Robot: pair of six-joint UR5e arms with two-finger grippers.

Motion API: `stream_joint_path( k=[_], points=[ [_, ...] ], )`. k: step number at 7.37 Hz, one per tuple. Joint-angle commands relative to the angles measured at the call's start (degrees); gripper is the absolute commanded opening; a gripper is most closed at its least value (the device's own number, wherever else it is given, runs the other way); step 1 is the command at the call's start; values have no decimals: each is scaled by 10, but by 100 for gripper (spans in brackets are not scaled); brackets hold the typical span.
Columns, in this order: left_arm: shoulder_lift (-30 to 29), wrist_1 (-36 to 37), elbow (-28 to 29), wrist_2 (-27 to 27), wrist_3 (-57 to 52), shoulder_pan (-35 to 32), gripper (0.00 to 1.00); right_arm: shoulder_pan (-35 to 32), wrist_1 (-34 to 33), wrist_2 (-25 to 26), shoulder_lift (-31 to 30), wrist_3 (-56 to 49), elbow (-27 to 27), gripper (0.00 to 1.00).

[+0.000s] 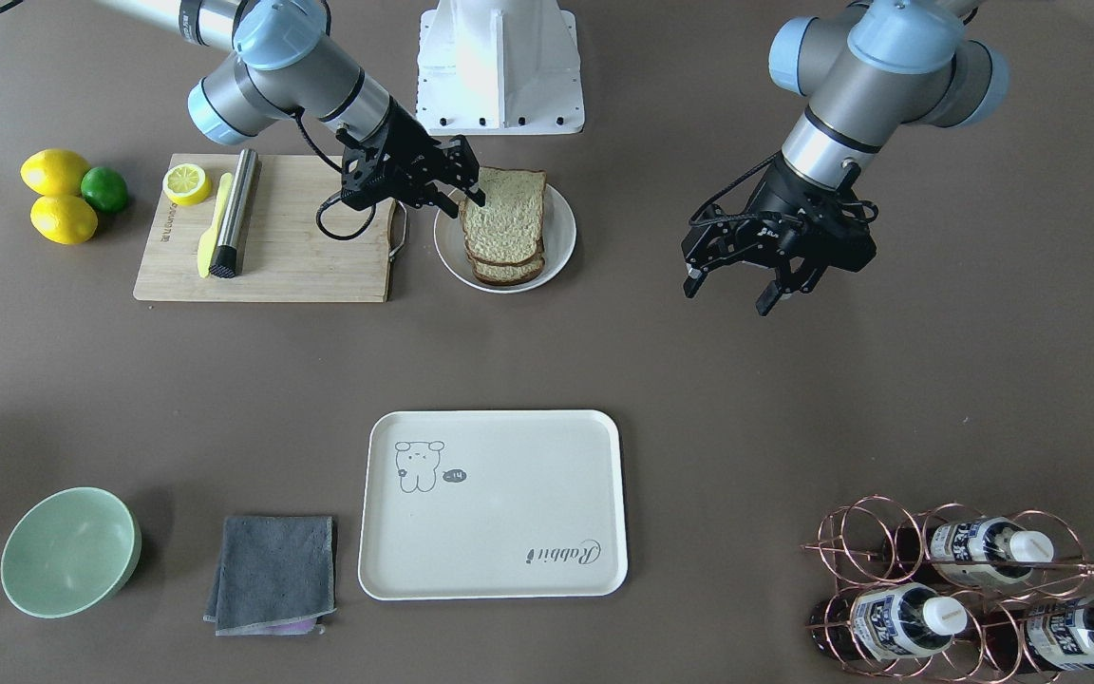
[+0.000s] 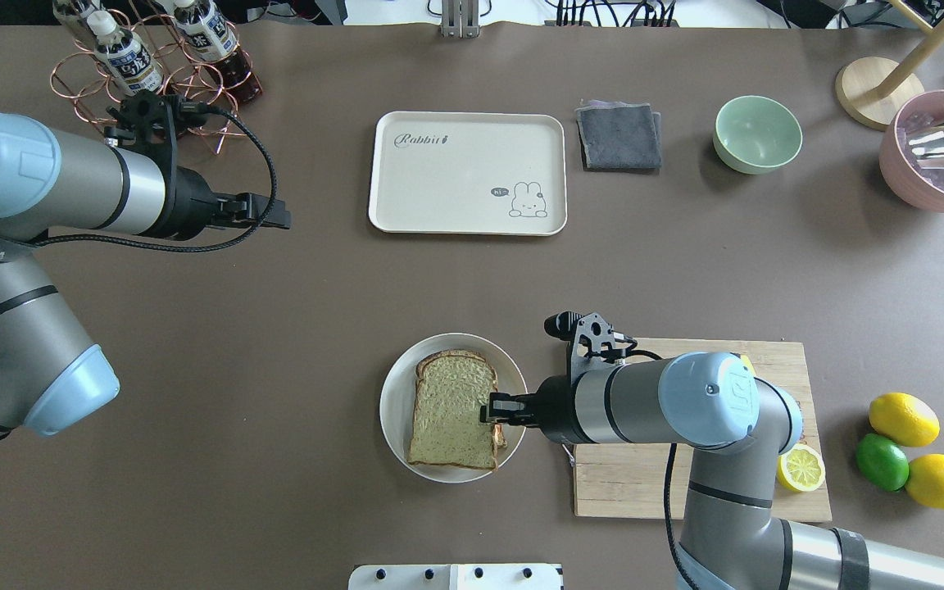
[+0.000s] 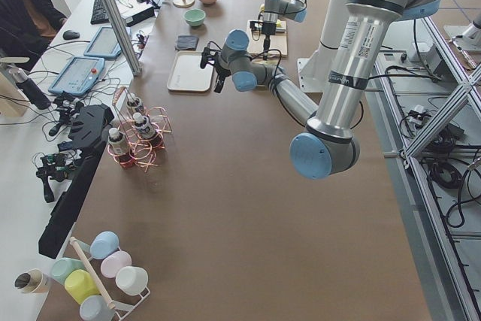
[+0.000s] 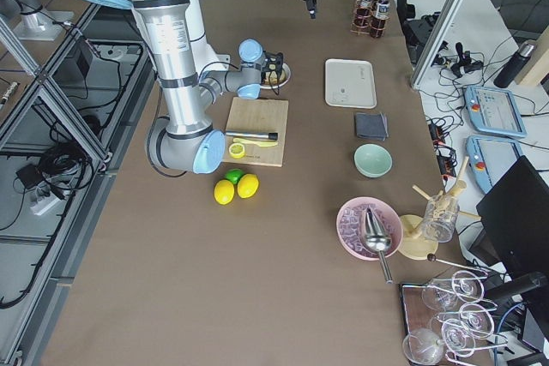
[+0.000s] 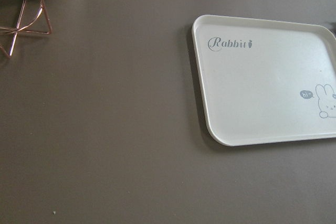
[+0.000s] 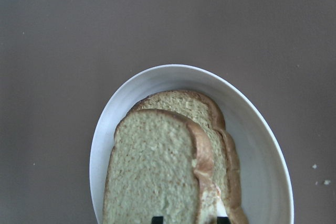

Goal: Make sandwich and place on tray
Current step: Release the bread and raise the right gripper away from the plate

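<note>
A stack of brown-crusted bread slices lies on a round white plate, also seen overhead. A sliver of white shows between the slices in the right wrist view; the egg itself is hidden. My right gripper reaches in at a slant from the cutting-board side, its fingers opening at the near edge of the top slice. The cream tray lies bare at the far middle and shows at the right of the left wrist view. My left gripper hovers open and empty above bare table.
A wooden cutting board with a lemon half, a yellow knife and a metal cylinder lies beside the plate. Two lemons and a lime, a green bowl, a grey cloth and a copper bottle rack stand around.
</note>
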State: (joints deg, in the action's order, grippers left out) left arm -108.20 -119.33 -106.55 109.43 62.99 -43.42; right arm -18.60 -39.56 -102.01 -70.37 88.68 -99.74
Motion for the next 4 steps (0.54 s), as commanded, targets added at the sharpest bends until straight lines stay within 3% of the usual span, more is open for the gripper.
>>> stream_joint_path(
  k=[1, 2, 4],
  points=[
    [-1, -5, 0, 1, 6, 0, 97, -23, -5, -6, -11, 0, -25, 99],
    [0, -15, 1, 0, 9, 12, 97, -48, -8, -26, -16, 0, -33, 99],
    [0, -54, -1, -10, 89, 45, 97, -112, -85, -95, -16, 0, -66, 99]
  ],
)
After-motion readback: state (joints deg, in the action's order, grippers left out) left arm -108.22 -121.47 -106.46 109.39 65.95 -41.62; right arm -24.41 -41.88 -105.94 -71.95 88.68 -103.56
